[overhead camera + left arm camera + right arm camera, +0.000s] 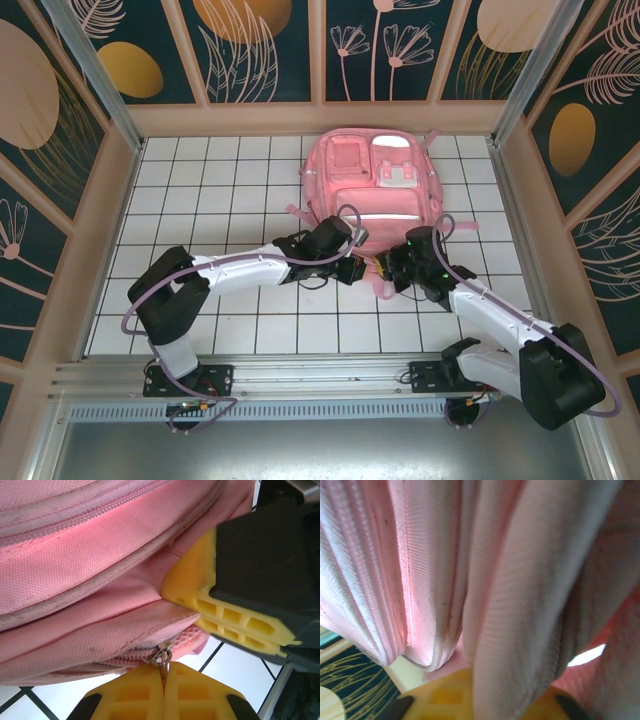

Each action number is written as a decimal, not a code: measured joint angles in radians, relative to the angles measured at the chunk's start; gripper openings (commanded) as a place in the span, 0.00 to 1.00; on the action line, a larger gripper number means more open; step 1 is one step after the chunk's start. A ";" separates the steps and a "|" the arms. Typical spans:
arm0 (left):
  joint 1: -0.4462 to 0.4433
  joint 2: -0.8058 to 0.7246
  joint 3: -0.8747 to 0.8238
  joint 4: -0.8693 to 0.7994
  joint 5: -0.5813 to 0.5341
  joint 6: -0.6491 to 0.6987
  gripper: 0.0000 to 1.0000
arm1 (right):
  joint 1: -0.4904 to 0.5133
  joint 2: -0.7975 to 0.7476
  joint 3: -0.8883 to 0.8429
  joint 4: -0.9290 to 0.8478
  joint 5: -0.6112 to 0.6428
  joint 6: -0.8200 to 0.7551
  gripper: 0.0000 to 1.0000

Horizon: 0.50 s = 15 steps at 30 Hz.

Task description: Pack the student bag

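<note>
Pinching the zipper pull [162, 658] on the student bag [365, 180], near end, left claw [163, 674] adjoins right claw [172, 596], clamped on bag fabric.

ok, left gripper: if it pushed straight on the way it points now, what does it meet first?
The student bag. The left gripper is shut on the zipper pull, with pink fabric right ahead, seemingly touching.

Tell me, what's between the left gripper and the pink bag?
A small metal zipper pull. In the left wrist view it runs from the student bag down into the shut left gripper.
</note>
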 measured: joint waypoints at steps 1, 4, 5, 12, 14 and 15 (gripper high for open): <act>0.000 0.000 0.000 -0.001 -0.004 0.002 0.00 | -0.001 0.000 0.000 -0.001 0.002 0.000 0.00; -0.005 0.000 0.000 -0.005 -0.032 0.006 0.00 | -0.010 -0.011 0.000 -0.010 0.002 0.001 0.00; -0.007 0.000 0.001 -0.006 -0.047 0.006 0.00 | -0.018 -0.020 0.000 -0.018 0.002 -0.003 0.00; -0.020 -0.001 0.001 -0.006 -0.118 0.007 0.00 | -0.097 -0.089 0.000 -0.089 -0.010 -0.040 0.00; -0.022 -0.001 0.003 -0.006 -0.129 0.012 0.00 | -0.114 -0.099 0.000 -0.096 -0.019 -0.048 0.00; -0.022 -0.001 0.004 -0.006 -0.135 0.014 0.00 | -0.119 -0.101 0.000 -0.098 -0.025 -0.051 0.00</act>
